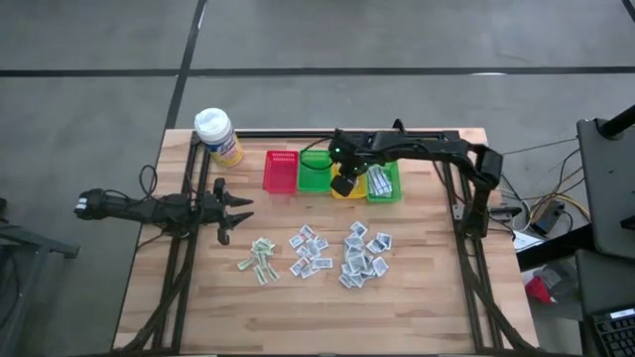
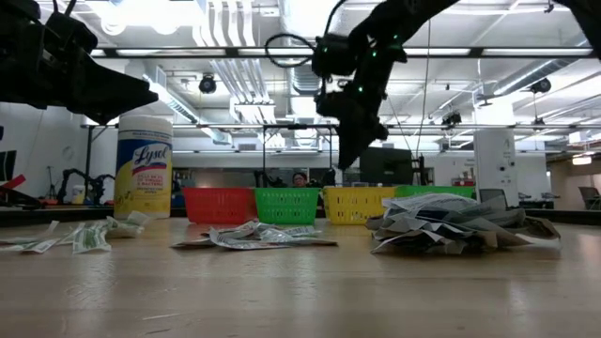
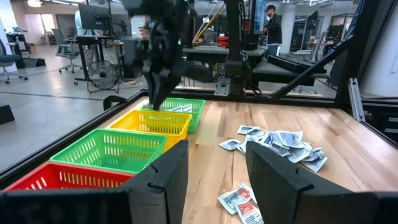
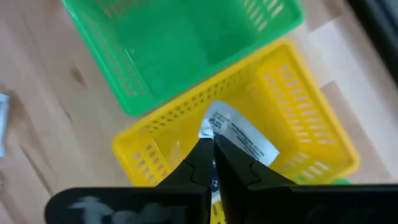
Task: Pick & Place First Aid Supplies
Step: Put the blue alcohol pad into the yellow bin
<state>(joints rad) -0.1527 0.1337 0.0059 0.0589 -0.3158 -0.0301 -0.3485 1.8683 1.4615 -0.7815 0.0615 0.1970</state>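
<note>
My right gripper [image 4: 210, 148] is shut on one white printed packet [image 4: 244, 138] above the yellow basket [image 4: 301, 134]; in the high view it [image 1: 343, 184] hangs over that basket [image 1: 353, 192]. The other packets lie flat on the table in three heaps: a green-printed one [image 1: 259, 259], a middle one [image 1: 309, 251] and a right one [image 1: 364, 258]. My left gripper [image 3: 214, 186] is open and empty, raised over the table's left side [image 1: 242, 212]. My right gripper pinches the packet by one end [image 4: 209, 129] between its two fingertips, coming from above and pointing down. The packet sticks out sideways past the fingertips, lifted clear, over the inside of the yellow basket.
Four baskets stand in a row at the table's far side: red [image 1: 281, 171], green [image 1: 315, 171], yellow, and a second green one [image 1: 385, 184] with packets in it. A yellow wipes bottle with a white cap [image 1: 218, 136] stands at the far left. A person [image 3: 271, 25] stands beyond the table.
</note>
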